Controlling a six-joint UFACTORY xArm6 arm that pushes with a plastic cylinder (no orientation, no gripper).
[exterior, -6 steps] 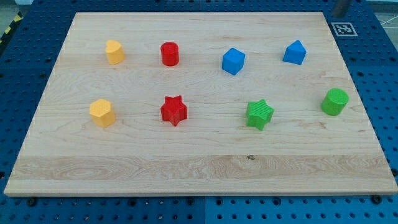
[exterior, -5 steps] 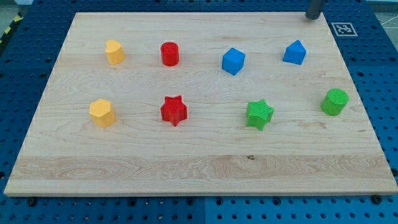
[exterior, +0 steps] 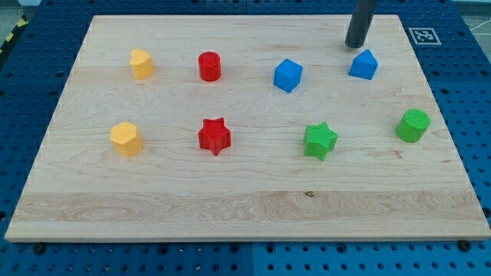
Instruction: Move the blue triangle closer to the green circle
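The blue triangle [exterior: 364,64] sits on the wooden board near the view's top right. The green circle [exterior: 413,125] stands below it and to its right, near the board's right edge. My tip [exterior: 354,45] is on the board just above the blue triangle and slightly to its left, a small gap apart from it.
A blue cube [exterior: 288,75] lies left of the triangle. A green star [exterior: 320,141] lies left of the green circle. A red cylinder [exterior: 209,66], a red star [exterior: 214,136] and two yellow blocks [exterior: 141,64] [exterior: 126,139] stand further left. The wooden board [exterior: 245,207] rests on a blue pegboard.
My rod has come in from the view's top right corner, moving down and left to just above the blue triangle. No block has moved.
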